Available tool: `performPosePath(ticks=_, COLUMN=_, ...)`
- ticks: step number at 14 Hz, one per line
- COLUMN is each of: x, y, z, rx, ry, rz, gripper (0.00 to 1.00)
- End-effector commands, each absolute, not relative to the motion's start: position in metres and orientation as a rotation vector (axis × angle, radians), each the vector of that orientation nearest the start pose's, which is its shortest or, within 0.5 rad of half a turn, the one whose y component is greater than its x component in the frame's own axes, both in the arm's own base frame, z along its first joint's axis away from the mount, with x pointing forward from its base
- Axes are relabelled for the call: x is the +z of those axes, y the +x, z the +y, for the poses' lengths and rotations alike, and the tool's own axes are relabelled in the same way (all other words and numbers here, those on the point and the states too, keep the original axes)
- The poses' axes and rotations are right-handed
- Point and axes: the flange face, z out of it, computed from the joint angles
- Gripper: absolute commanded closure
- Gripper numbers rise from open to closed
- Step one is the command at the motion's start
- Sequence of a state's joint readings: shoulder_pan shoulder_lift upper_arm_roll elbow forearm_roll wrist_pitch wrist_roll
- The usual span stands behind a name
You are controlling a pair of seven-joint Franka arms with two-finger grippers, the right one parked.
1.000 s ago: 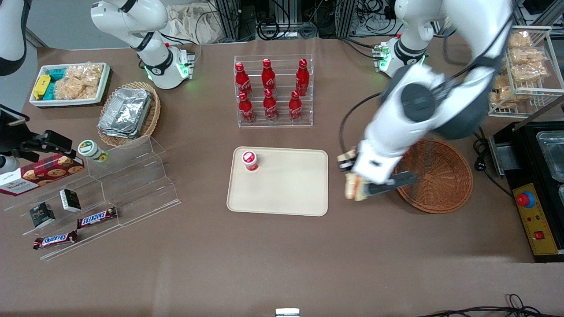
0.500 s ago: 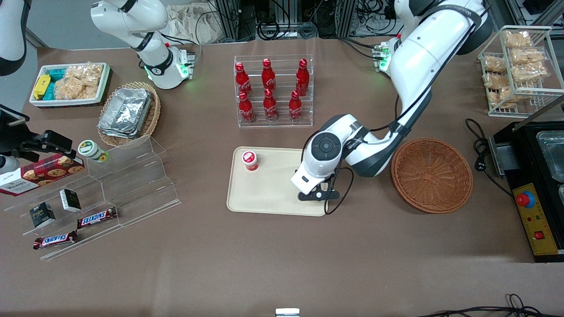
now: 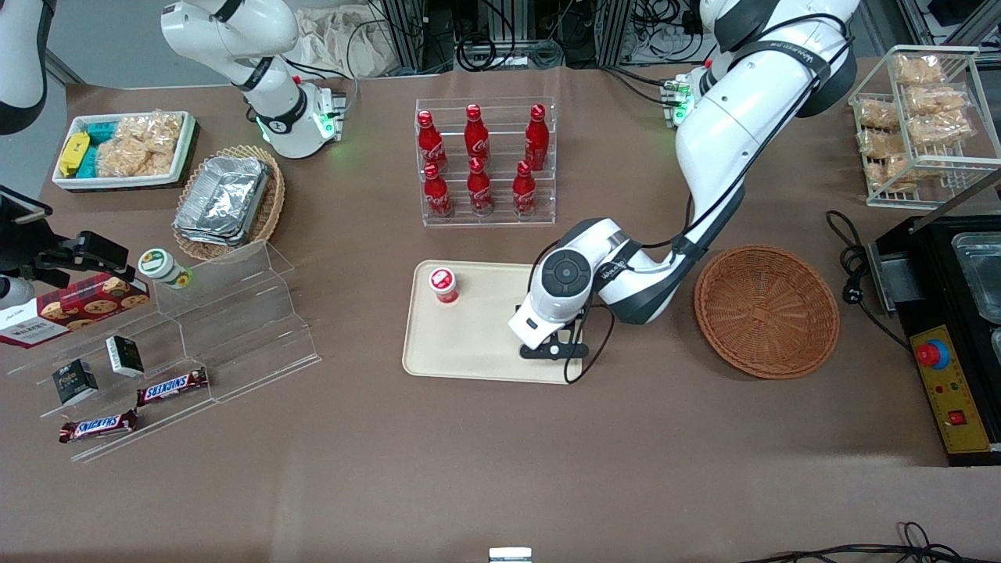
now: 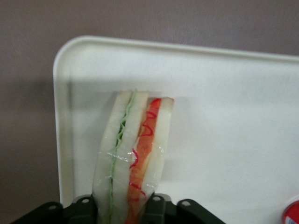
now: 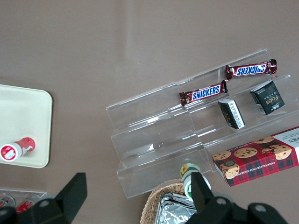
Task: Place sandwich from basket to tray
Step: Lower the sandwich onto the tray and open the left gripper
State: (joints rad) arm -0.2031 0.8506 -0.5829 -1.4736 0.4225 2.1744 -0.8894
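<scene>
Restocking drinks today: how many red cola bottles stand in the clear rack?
6. Upper step: red cola bottles at. Lower step. None seems hidden. The gripper, over the beige plastic tray, holds the white-bread sandwich.

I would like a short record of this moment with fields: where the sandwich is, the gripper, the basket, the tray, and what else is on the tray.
sandwich: held on edge in the gripper, over the tray
gripper: over the tray's part nearest the basket, shut on the sandwich
basket: holds nothing, beside the tray toward the working arm's end of the table
tray: beige, flat on the table
also on tray: small red-capped bottle, apart from the sandwich
task step: sandwich not yet released
</scene>
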Motion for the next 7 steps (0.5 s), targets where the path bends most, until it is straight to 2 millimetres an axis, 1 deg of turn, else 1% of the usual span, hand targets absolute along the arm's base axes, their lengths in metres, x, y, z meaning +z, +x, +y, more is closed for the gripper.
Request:
performPosePath(ticks=1, x=0.291, y=0.581, z=-0.431, rx=-0.061, ry=-3.194, rz=-0.081, gripper=0.0)
performPosePath(ticks=2, x=0.319, y=0.59, z=-0.415, rx=-0.092, ry=-3.179, rz=-0.123, gripper=0.0)
performPosePath(ticks=3, x=0.35, y=0.598, z=-0.393, rx=-0.113, ry=-3.148, rz=-0.171, gripper=0.0)
performPosePath(ticks=5, x=0.401, y=0.602, z=-0.359, rx=-0.134, ry=-3.084, rz=-0.226, gripper=0.0)
performPosePath(ticks=6, x=0.426, y=0.606, z=-0.336, rx=-0.127, ry=-3.083, rz=-0.295, gripper=0.0)
performPosePath(ticks=7, x=0.452, y=0.613, z=-0.306, rx=-0.119, ry=-3.103, rz=-0.376, gripper=0.0)
